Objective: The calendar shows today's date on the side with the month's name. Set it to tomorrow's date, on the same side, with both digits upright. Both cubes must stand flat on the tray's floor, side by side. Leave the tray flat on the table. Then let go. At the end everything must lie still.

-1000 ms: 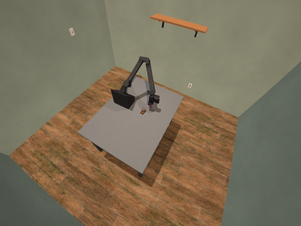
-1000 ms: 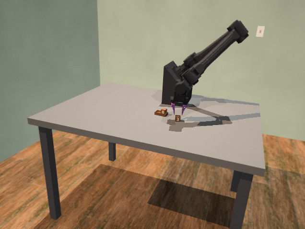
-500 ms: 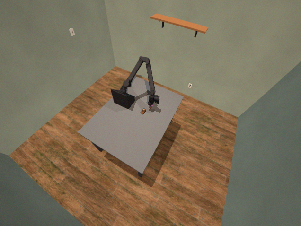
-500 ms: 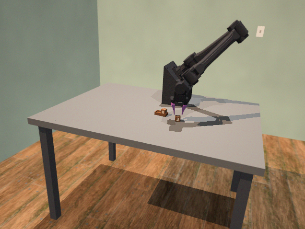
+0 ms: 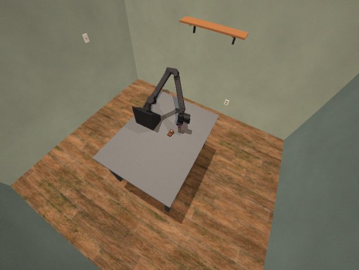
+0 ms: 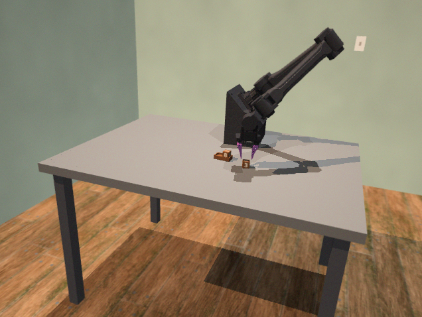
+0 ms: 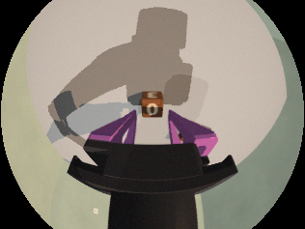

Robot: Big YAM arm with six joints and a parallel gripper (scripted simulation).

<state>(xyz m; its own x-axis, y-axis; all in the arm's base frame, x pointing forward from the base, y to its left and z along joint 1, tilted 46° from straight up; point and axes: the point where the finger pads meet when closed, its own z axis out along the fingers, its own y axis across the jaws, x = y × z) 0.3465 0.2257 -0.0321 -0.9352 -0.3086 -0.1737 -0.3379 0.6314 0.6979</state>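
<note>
A small brown tray [image 6: 223, 157] lies flat on the grey table and holds one cube [image 6: 225, 152] whose face reads 8. A second cube [image 6: 245, 164], showing a 3, stands on the table to the right of the tray, outside it. My gripper [image 6: 246, 155] hovers just above this loose cube with its purple fingers partly open and nothing between them. In the wrist view the cube [image 7: 152, 104] lies just beyond the fingertips. From the top view the tray [image 5: 170, 134] sits left of the gripper [image 5: 179, 126]. The month's name is too small to read.
The arm's black base block [image 6: 234, 117] stands on the table behind the tray. The table's edges are far from the tray and cube. A wall shelf [image 5: 213, 27] hangs high above.
</note>
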